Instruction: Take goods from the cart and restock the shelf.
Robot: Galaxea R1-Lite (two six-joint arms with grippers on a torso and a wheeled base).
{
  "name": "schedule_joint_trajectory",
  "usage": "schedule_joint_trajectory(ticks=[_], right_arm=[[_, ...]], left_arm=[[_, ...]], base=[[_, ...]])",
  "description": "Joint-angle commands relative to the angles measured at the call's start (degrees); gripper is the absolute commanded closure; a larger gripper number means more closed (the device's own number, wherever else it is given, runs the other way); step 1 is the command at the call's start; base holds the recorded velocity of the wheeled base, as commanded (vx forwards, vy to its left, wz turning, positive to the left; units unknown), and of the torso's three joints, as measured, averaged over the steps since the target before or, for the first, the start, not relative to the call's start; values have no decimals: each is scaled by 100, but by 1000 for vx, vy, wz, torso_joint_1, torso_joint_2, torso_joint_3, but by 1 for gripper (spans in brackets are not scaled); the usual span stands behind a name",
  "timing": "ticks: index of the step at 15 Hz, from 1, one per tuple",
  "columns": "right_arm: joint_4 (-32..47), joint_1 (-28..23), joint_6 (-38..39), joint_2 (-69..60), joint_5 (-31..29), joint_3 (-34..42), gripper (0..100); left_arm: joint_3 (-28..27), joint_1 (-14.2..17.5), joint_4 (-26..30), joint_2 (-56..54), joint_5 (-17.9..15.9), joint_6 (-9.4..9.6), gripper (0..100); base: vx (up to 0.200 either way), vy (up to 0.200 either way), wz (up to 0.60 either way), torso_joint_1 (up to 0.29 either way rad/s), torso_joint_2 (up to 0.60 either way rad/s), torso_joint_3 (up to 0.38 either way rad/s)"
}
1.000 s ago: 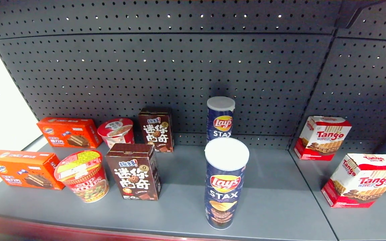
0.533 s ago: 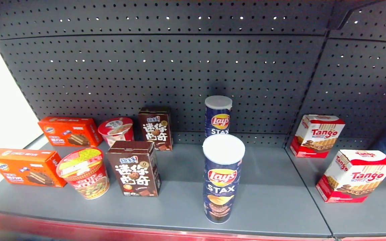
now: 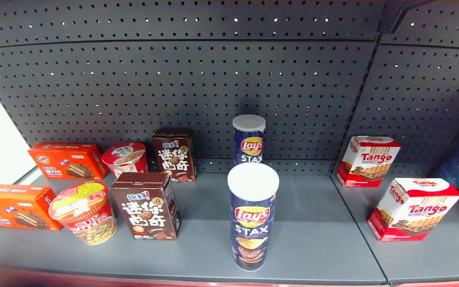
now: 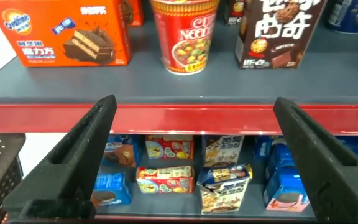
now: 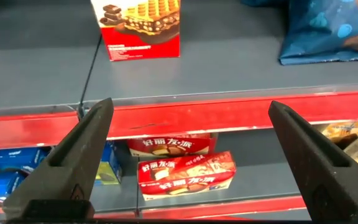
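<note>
Here, the left gripper (image 4: pixel 194 106) and right gripper (image 5: pixel 190 107) gape wide and empty before the dark grey, red-edged shelf (image 3: pixel 317 239).

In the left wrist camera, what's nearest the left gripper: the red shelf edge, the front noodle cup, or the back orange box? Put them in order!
1. Red shelf edge: just before the left gripper.
2. Front noodle cup: front row.
3. Back orange box: rear row, leftward.
</note>
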Motion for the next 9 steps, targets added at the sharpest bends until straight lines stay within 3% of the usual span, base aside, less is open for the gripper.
schedule_joint_trajectory(ticks=[1,9], right_arm=[[1,3,3,20,2,10,0],[1,3,-5,20,2,1,0]], left_arm=[[1,5,-4,8,2,-2,0],[1,5,-4,8,-7,7,0]], base=[[0,0,0,0,0,0],[0,0,0,0,0,0]])
